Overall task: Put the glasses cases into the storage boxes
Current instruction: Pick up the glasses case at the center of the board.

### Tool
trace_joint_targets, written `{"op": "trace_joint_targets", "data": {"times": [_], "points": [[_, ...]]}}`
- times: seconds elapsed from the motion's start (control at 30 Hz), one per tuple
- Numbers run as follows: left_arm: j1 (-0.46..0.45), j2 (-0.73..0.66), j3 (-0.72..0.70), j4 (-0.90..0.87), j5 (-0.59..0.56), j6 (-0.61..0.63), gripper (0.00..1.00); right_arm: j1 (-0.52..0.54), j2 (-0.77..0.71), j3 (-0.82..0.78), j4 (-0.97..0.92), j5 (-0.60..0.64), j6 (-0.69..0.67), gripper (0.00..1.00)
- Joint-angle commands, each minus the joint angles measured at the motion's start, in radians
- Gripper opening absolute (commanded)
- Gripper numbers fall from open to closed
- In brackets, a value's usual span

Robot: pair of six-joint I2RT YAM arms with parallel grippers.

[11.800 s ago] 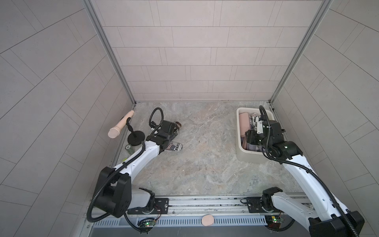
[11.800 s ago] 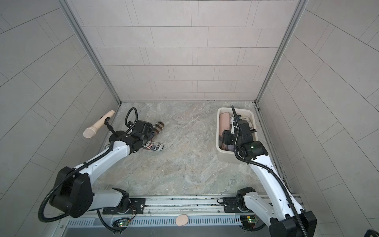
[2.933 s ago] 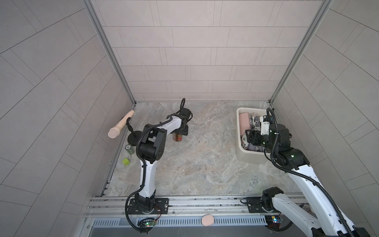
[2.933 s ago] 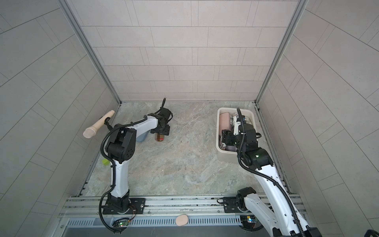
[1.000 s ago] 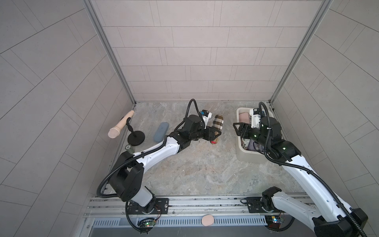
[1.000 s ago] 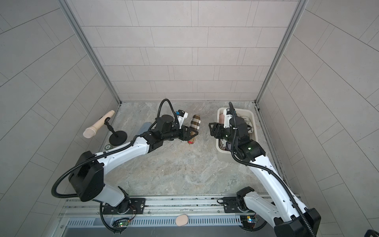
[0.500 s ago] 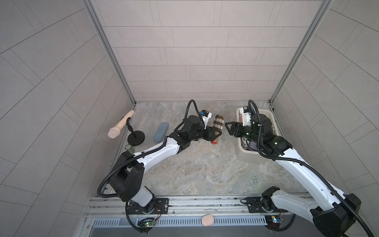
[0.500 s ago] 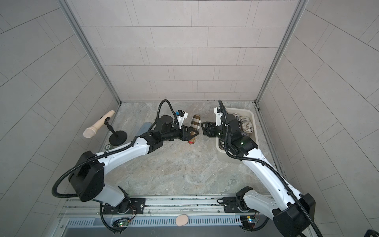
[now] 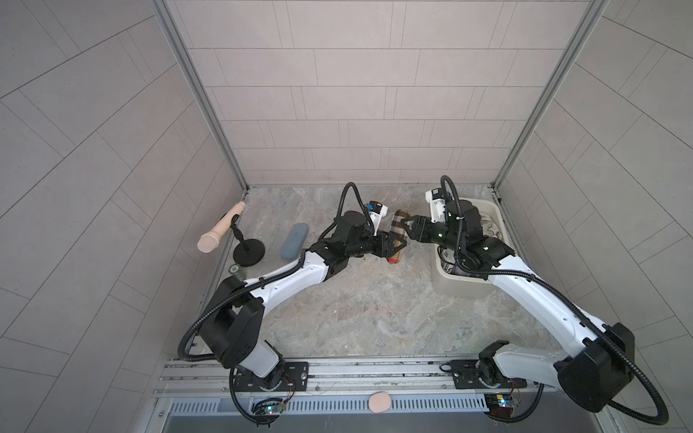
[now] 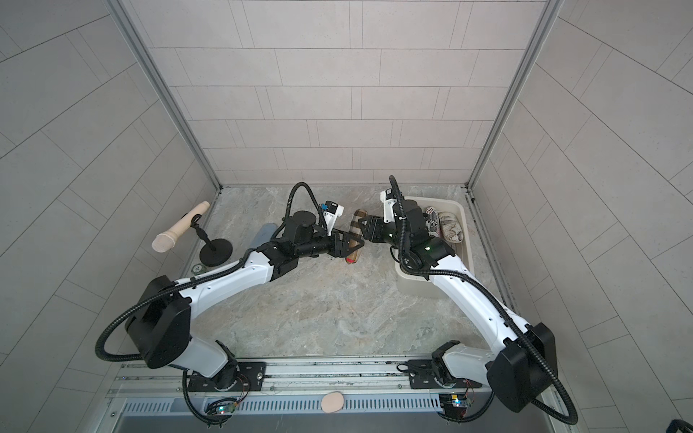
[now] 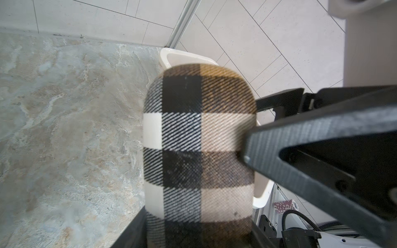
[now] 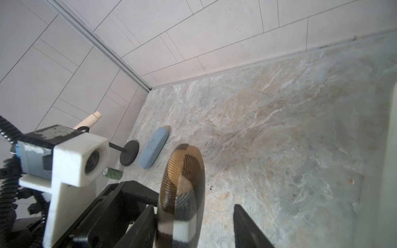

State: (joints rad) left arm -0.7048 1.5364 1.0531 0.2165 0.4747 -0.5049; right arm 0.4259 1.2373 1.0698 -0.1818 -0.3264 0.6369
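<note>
The plaid glasses case (image 9: 398, 222) hangs in the air above the marble desk (image 9: 356, 307), standing nearly on end, well short of the cream storage box (image 9: 495, 210). The left pincer (image 9: 394, 249) is pinching its lower half. The right pincer (image 9: 407, 229) has its jaws spread to either side of the free upper half. In the right wrist view one finger (image 12: 247, 225) stands clear of the case, so that pincer has no hold yet.

The case looks like a rigid shell under woven cloth: probably light, stiff enough to take a firm squeeze, and rough enough not to slide between the pads. Seen end-on it is a flat oval, so the safest grip is across the two broad faces. A pinch on the rounded edges would likely let it roll. A hold close to the very tip may let it swing, so the right pincer would do better taking it a little below the domed end, just above the left pincer's fingers.

Two patterned cases (image 10: 452, 229) already lie in the storage box, and a blue-grey case (image 9: 294, 241) lies on the desk.
</note>
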Motion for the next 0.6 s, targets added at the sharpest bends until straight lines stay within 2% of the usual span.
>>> {"op": "trace_joint_targets", "data": {"times": [0.0, 0.17, 0.33, 0.43, 0.53, 0.57], "points": [[-0.004, -0.028, -0.01, 0.067, 0.025, -0.004, 0.45, 0.012, 0.026, 0.009, 0.08, -0.042, 0.059, 0.52], [-0.006, -0.023, -0.008, 0.069, 0.036, -0.008, 0.46, 0.031, 0.06, 0.025, 0.091, -0.043, 0.064, 0.43], [-0.006, -0.023, -0.007, 0.066, 0.041, -0.005, 0.48, 0.036, 0.069, 0.029, 0.093, -0.041, 0.064, 0.25], [-0.005, -0.024, -0.006, 0.063, 0.041, -0.003, 0.6, 0.037, 0.06, 0.027, 0.095, -0.036, 0.063, 0.19], [-0.006, -0.032, -0.015, 0.075, 0.041, -0.002, 0.78, 0.037, 0.049, 0.035, 0.079, -0.013, 0.05, 0.17], [-0.005, -0.041, -0.02, 0.082, 0.041, 0.001, 0.87, 0.037, 0.044, 0.04, 0.066, 0.004, 0.045, 0.17]]}}
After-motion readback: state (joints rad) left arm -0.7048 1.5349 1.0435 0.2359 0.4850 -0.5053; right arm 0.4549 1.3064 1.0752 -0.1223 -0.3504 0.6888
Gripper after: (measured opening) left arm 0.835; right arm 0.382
